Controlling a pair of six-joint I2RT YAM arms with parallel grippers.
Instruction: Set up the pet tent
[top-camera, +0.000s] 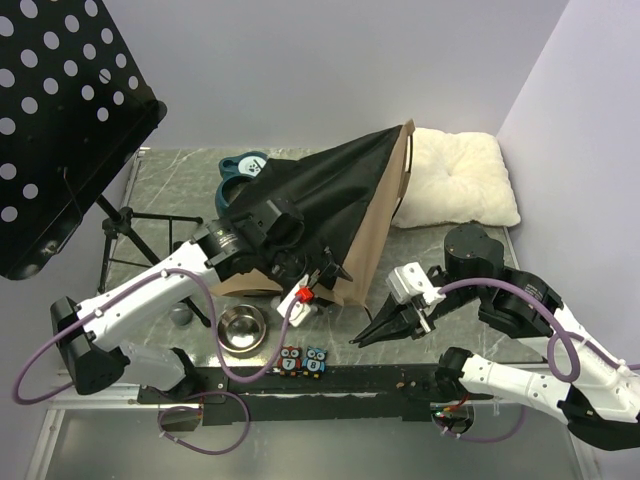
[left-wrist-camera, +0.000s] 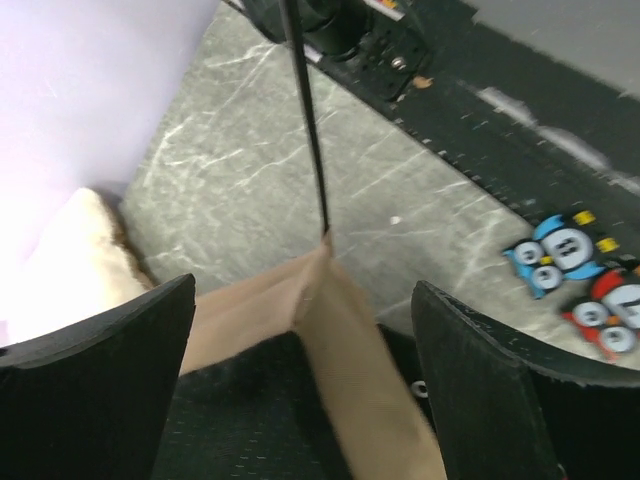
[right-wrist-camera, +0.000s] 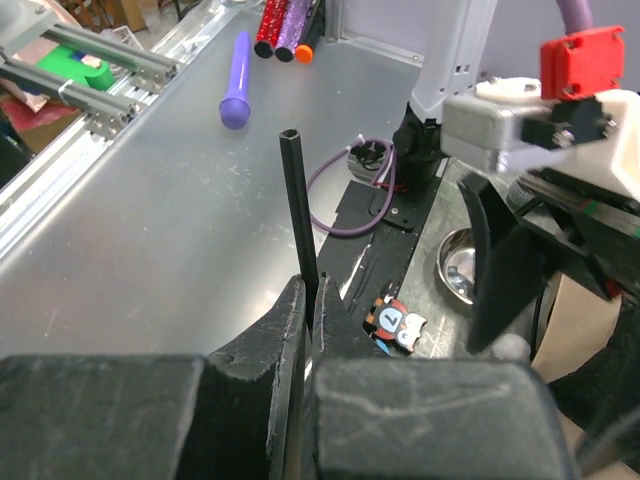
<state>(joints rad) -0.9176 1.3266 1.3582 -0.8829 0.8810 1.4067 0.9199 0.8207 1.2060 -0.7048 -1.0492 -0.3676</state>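
Pet tent (top-camera: 330, 215) lies collapsed at table centre: a matte black panel over tan woven fabric, wedge-shaped. A thin black tubular pole (right-wrist-camera: 298, 210) leaves its tan corner toward 5 o'clock, pinched in the closed right gripper (right-wrist-camera: 305, 300). The left gripper (left-wrist-camera: 300, 340) is spread wide, straddling that corner. A fluffy white cushion (top-camera: 455, 180) sits at 2 o'clock of the tent.
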